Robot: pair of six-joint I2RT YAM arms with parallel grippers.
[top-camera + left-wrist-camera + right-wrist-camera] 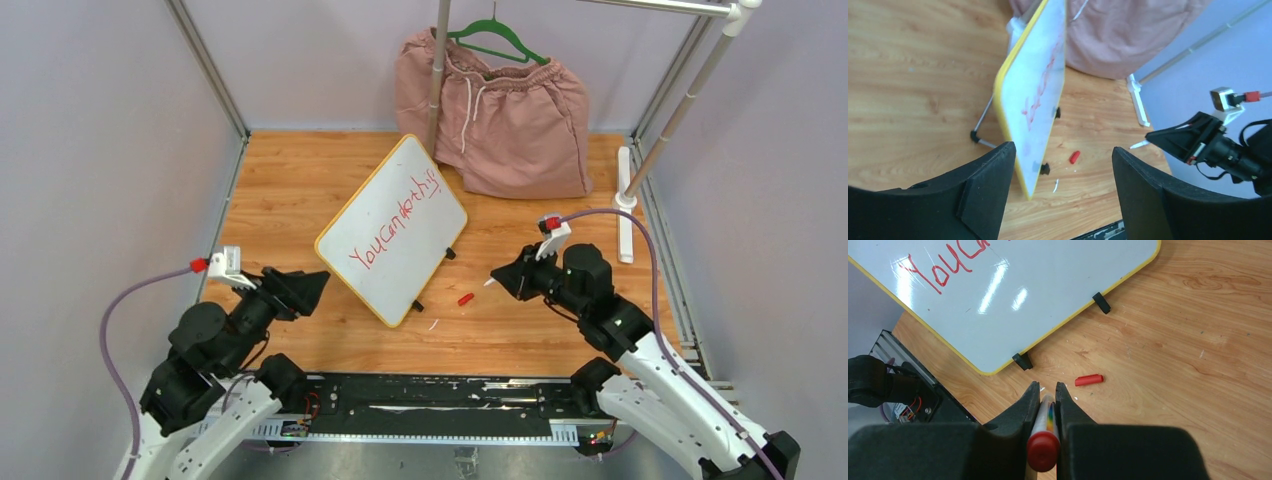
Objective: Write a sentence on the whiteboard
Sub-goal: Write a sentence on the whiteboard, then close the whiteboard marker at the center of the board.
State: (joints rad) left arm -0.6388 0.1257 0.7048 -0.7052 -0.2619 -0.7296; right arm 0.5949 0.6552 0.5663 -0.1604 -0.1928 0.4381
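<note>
The whiteboard (385,245) with a yellow rim stands tilted mid-table on small black feet. It also shows in the left wrist view (1023,130) and the right wrist view (1058,280). The sentence (396,217) in red runs across it, its last part underlined. My right gripper (503,277) is shut on a white marker with a red end (1044,432), held right of the board and apart from it. My left gripper (318,283) is open and empty, just left of the board's near corner. A red marker cap (465,298) lies on the table between the grippers.
Pink shorts (510,110) hang from a green hanger (497,40) on a metal rack at the back. The rack's white foot (625,205) lies at the right. A small white scrap (433,324) lies near the cap. A black rail (440,395) runs along the near edge.
</note>
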